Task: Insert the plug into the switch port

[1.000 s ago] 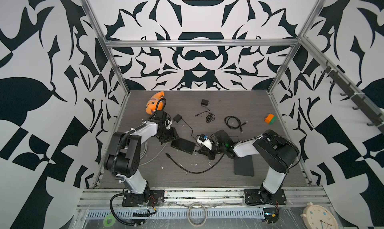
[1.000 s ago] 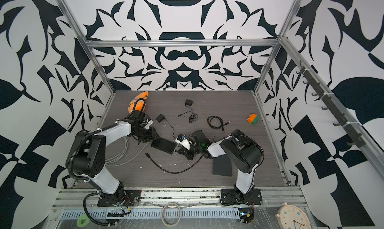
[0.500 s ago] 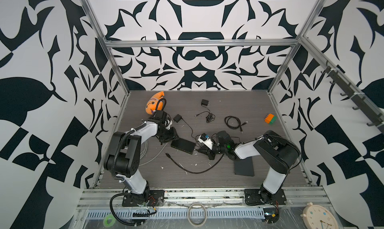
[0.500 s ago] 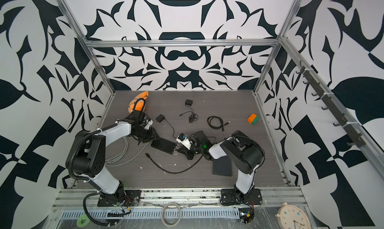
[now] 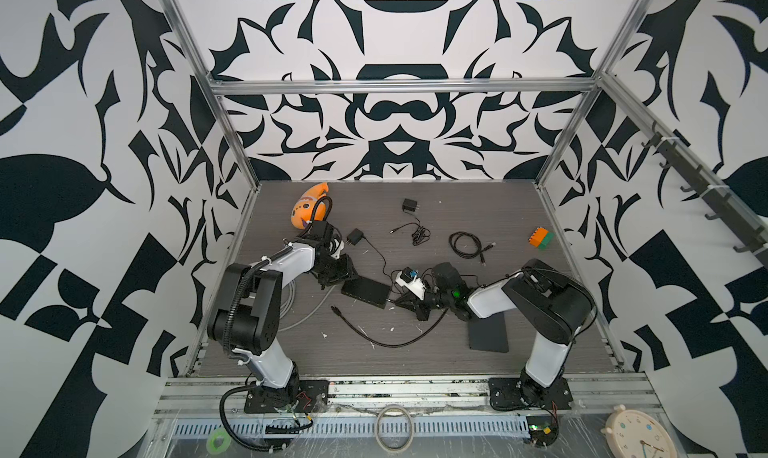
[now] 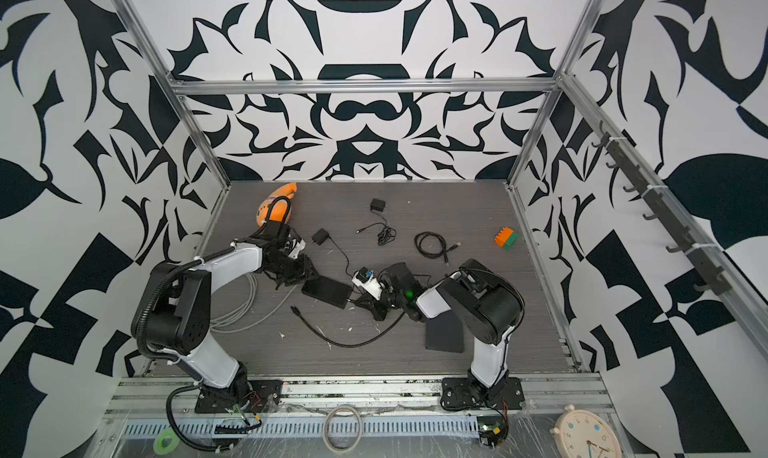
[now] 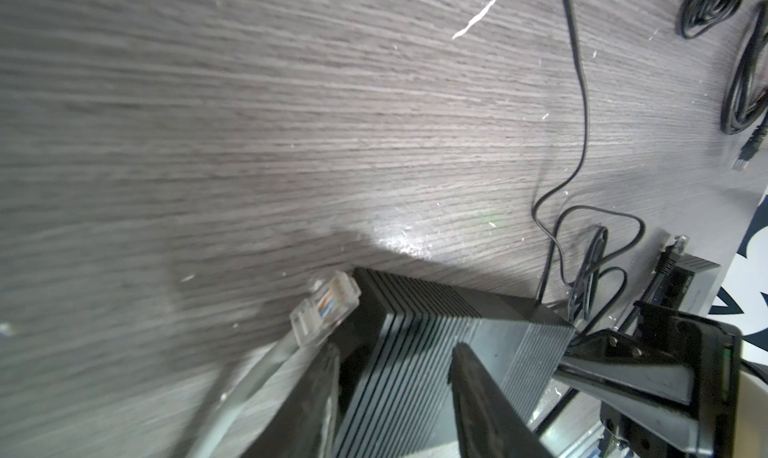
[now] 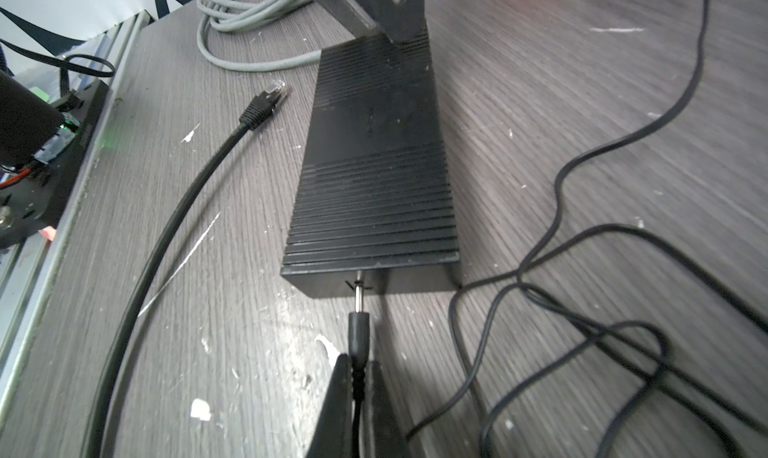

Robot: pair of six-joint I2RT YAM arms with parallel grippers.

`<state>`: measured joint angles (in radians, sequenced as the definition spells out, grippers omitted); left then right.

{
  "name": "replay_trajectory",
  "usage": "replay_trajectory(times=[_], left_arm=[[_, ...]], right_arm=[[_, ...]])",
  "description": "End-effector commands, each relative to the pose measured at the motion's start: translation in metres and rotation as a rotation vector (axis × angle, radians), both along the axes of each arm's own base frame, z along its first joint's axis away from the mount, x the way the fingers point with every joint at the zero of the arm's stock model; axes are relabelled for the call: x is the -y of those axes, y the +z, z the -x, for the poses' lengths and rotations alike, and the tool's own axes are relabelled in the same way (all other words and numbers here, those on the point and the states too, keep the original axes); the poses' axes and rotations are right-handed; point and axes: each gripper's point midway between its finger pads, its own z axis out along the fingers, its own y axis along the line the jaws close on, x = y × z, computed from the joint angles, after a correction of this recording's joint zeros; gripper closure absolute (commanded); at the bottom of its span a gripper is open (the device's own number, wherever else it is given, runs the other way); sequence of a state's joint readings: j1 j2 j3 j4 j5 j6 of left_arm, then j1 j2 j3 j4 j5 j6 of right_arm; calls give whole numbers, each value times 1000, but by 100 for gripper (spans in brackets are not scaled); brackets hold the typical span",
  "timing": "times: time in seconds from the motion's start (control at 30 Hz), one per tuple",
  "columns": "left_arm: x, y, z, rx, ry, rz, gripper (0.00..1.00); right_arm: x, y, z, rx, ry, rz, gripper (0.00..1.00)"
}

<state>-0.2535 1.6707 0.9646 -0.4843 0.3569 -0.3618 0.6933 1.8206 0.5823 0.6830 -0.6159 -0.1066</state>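
**Operator:** State the position of the plug.

**Technician:** The plug (image 8: 358, 331) lies low over the table (image 8: 540, 82), in line with the port (image 8: 360, 276) on the near end face of the switch (image 8: 374, 165). The metal pin reaches the port opening, and most of the pin is exposed. How deep the tip sits cannot be read, because the opening is small and shadowed. In both top views the plug's metal pin shows as a small bright spot between the right fingertips and the switch.

**Operator:** Condition of the right gripper?

**Technician:** The right gripper (image 8: 358, 377) is closed on the plug's rubber collar, with one finger (image 8: 336, 406) on each side. The frame edge cuts off the rest of both fingers.

**Operator:** Condition of the left gripper?

**Technician:** The left gripper (image 7: 395, 348) holds the far end of the switch. Its fingers stand partway apart with the ribbed body clamped between them. The left wrist view crops both fingers at its edge. The right wrist view shows only their lower ends on the switch.

**Operator:** Adjacent items?

**Technician:** A grey network cable (image 7: 266, 373) lies with its clear connector just beside the switch corner. A black network cable (image 8: 174, 211) curves past the switch, apart from it. The plug's thin lead (image 8: 703, 28) loops across the table and leaves the frame. An orange toy (image 5: 305, 209) at the back is partly hidden behind the left arm.
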Motion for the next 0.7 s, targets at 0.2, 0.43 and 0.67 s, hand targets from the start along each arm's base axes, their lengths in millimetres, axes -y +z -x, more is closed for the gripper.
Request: replay_trajectory(times=[0.2, 0.43, 0.67], left_arm=[[1, 2, 3, -20, -12, 7, 53], [2, 1, 2, -21, -12, 10, 53], [7, 2, 5, -29, -28, 42, 55]], right_arm=[[-9, 21, -3, 37, 21, -75, 100], [-10, 19, -4, 37, 16, -76, 100], [-14, 16, -12, 47, -3, -70, 100]])
